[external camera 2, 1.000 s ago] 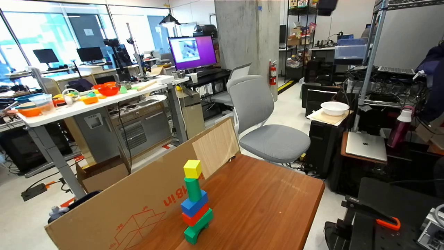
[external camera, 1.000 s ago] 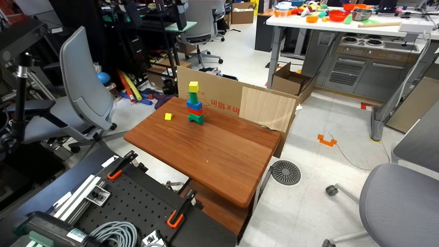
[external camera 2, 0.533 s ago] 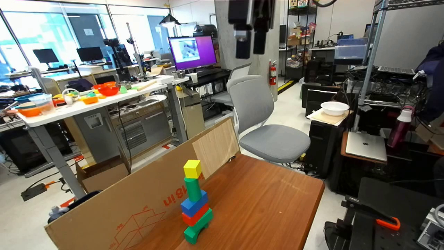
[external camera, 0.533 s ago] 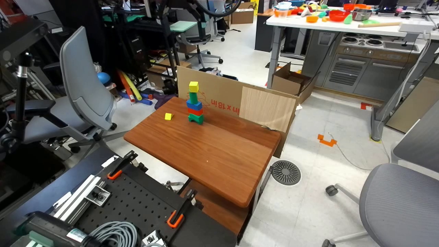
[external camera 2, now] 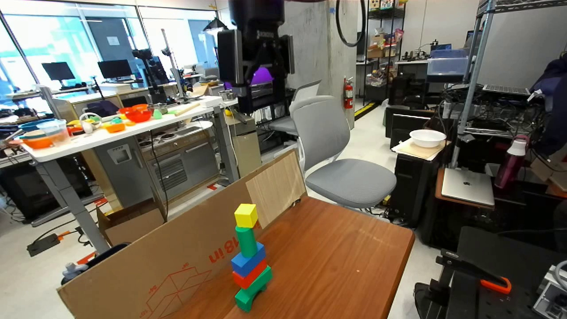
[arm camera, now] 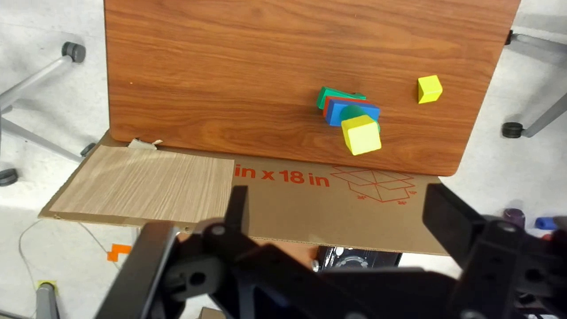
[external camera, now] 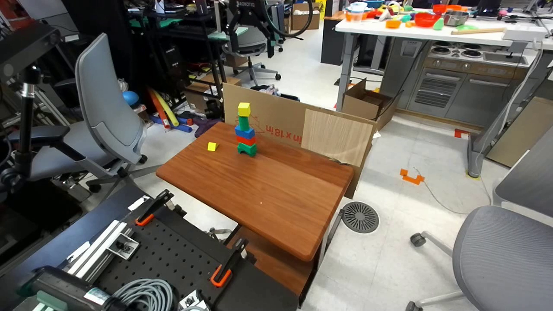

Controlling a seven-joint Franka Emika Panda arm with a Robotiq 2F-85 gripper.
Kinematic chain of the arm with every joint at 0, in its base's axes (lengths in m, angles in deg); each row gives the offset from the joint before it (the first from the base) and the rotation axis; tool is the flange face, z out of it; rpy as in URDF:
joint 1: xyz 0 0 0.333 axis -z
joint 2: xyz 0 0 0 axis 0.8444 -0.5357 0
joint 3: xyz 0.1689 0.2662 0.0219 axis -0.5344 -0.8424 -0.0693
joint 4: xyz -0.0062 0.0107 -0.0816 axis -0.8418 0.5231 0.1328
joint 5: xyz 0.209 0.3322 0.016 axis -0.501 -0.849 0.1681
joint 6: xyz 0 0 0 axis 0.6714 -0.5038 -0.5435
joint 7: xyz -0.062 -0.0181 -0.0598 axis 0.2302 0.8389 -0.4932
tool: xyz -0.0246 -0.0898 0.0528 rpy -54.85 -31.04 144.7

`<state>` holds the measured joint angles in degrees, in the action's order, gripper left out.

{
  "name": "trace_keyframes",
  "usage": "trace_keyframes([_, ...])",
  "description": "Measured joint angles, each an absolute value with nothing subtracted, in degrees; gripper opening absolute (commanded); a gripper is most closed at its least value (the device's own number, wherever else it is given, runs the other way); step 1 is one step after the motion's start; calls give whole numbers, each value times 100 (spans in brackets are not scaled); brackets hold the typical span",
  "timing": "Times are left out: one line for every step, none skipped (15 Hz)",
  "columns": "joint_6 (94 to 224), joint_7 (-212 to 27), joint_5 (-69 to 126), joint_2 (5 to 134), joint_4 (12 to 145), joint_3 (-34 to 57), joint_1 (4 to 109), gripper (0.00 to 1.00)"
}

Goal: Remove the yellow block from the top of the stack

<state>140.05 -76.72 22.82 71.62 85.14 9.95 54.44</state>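
the robotiq gripper (arm camera: 335,204) hangs with its fingers pointing down, spread wide, a broad gap between the fingertips; in both exterior views it shows well above the stack (external camera: 245,133) on the wooden table (external camera: 268,185). the yellow block (arm camera: 362,136), a bright cube, sits below the gripper and well apart from it, resting on top of the stack. in the wrist view it lies ahead of the fingertips, roughly in line with the gap and a little toward the finger on the picture's right. under it, going down and away from the gripper, come a green cylinder (external camera 2: 246,242), a blue block (external camera 2: 249,261), a red block (external camera 2: 253,275) and, at the bottom, a green arch block (external camera 2: 256,284) standing on the table. a loose yellow block (arm camera: 429,90) lies on the tabletop, also below the gripper, near the stack but apart from it; seen from the wrist, it is ahead of the finger on the picture's right. a cardboard panel (arm camera: 319,217) stands along the table's edge, lower than the gripper; in the wrist view it comes nearer the fingertips than the stack does and shows through the gap. red lettering (arm camera: 294,177) on it reads "in x 18 in", and a wood-grain sheet (arm camera: 164,184) covers the end ahead of the finger on the picture's left. in an exterior view a monitor (external camera 2: 262,76) with a purple screen shows behind the gripper, and a gray office chair (external camera 2: 350,179) stands beyond the table, lower than the gripper.
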Motion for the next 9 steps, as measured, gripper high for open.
trace_keyframes([13919,-7728,2282,6970,8310,967,5447,100])
trace_keyframes([13813,-7793,2282,6774,8093,936,5449,100])
trace_keyframes([13692,-7853,2282,6588,7887,901,5450,100])
trace_keyframes([13560,-7913,2282,6408,7683,862,5450,100])
trace_keyframes([13435,-7962,2282,6236,7488,820,5450,100])
trace_keyframes([13322,-8010,2282,6072,7304,777,5449,100])
trace_keyframes([13217,-8052,2282,5922,7136,738,5448,100])
trace_keyframes([13123,-8086,2282,5780,6978,703,5446,100])
trace_keyframes([13047,-8109,2282,5647,6835,673,5443,100])
